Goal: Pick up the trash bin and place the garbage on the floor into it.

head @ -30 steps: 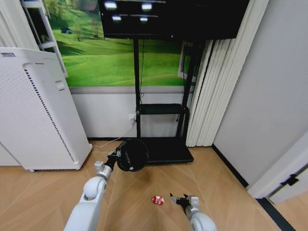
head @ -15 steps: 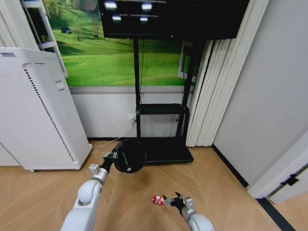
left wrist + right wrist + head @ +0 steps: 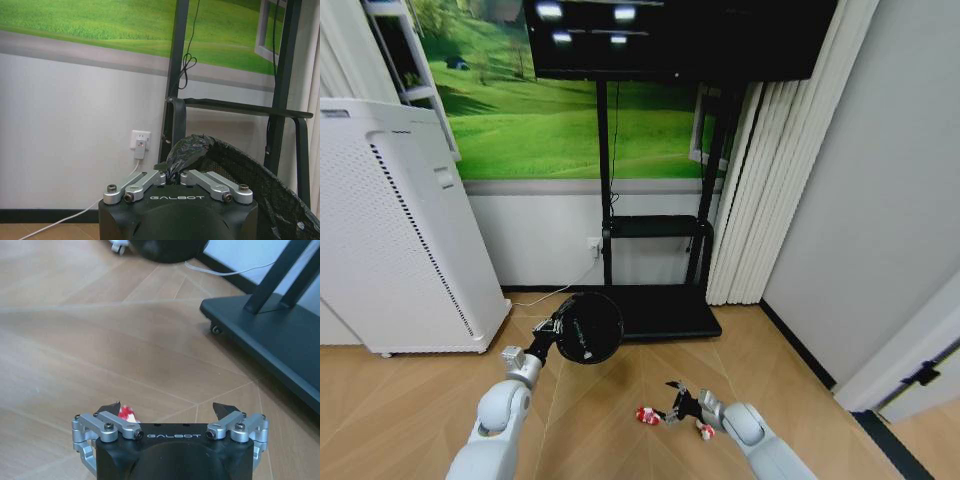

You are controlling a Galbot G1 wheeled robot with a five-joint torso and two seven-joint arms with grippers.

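The trash bin [image 3: 588, 327] hangs above the floor [image 3: 410, 400] in front of the black TV stand base [image 3: 665, 312], tipped so its dark mouth faces the head camera. The left hand [image 3: 172, 176] grips it by the rim: in the left wrist view the fingers are pinched together on a bunched fold of the black bin liner [image 3: 189, 148] at the edge of the bin. The bin's inside is too dark to tell whether anything lies in it.

Low on the floor, near the middle of the open parquet and well short of the stand base, lies a red-and-white wrapper [image 3: 646, 415]. The right hand [image 3: 672, 412] is down at floor level just beside it, fingers spread wide; the right wrist view shows the wrapper [image 3: 126, 414] close by one fingertip rather than centred between the two. A second small red-and-white scrap [image 3: 704, 431] sits close under the right forearm.

The bin is already lifted, so the step in hand appears to be collecting the garbage. The next move would call for centring the open fingers over the wrapper, closing on it flat against the wood, then carrying it across to the bin's mouth.

The white perforated cabinet [image 3: 390, 230] stands by the wall at the left.
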